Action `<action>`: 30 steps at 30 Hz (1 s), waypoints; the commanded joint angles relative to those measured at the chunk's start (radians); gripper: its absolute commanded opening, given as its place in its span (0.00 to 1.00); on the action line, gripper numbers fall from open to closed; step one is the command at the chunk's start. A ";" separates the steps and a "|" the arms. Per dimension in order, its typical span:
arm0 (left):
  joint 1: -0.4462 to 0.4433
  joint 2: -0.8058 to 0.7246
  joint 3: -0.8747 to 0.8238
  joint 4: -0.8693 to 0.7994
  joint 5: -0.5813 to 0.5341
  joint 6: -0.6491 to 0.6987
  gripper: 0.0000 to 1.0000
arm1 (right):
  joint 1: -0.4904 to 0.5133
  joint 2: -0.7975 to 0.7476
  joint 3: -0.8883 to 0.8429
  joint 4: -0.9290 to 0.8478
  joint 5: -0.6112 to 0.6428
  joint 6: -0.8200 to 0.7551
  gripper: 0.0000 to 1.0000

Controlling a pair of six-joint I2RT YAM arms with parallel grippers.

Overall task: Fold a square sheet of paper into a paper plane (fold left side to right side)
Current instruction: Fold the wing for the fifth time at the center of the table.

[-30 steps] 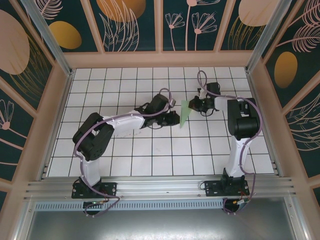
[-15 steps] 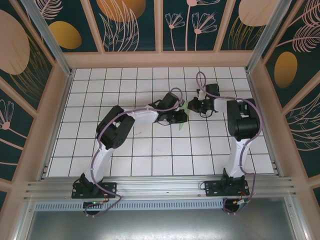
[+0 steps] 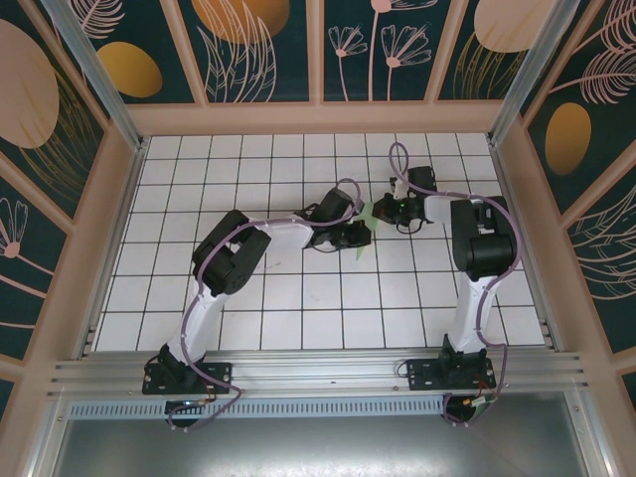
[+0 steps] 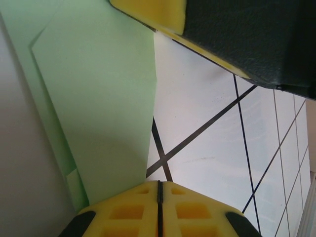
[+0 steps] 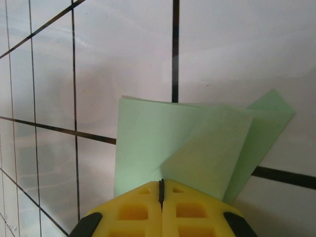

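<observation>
Right wrist: right gripper [image 5: 161, 190] clenched on folded green paper [image 5: 168, 148]; left wrist: left gripper [image 4: 159, 190] clenched, touching it.

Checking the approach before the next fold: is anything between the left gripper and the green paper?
Nothing visible. The left gripper, shut, is right at the paper; the right gripper is shut on it.

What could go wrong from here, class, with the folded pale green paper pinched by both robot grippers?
Tearing: the left gripper and right gripper are both shut on the thin folded pale mint-green paper sheet, close together; pulling apart could rip it.
Crooked crease: in the right wrist view its layers fan out unaligned, so pressing now may set a skewed fold.
Collision: the grippers sit very near each other.
</observation>
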 commanded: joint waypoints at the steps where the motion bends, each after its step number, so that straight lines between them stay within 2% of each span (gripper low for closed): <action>1: -0.006 0.037 -0.097 -0.077 -0.029 -0.050 0.09 | 0.000 -0.106 -0.019 -0.023 -0.016 -0.006 0.00; 5: -0.006 0.028 -0.100 -0.087 -0.040 -0.043 0.08 | -0.004 -0.147 -0.032 -0.055 -0.006 -0.018 0.00; 10: -0.006 0.020 -0.101 -0.094 -0.046 -0.038 0.08 | 0.014 -0.103 -0.025 -0.047 -0.043 -0.015 0.00; 22: -0.006 0.022 -0.109 -0.102 -0.050 -0.038 0.08 | 0.007 0.022 0.065 -0.095 0.066 -0.056 0.00; 30: -0.006 0.031 -0.117 -0.099 -0.047 -0.044 0.08 | -0.032 0.055 0.110 -0.122 0.081 -0.071 0.00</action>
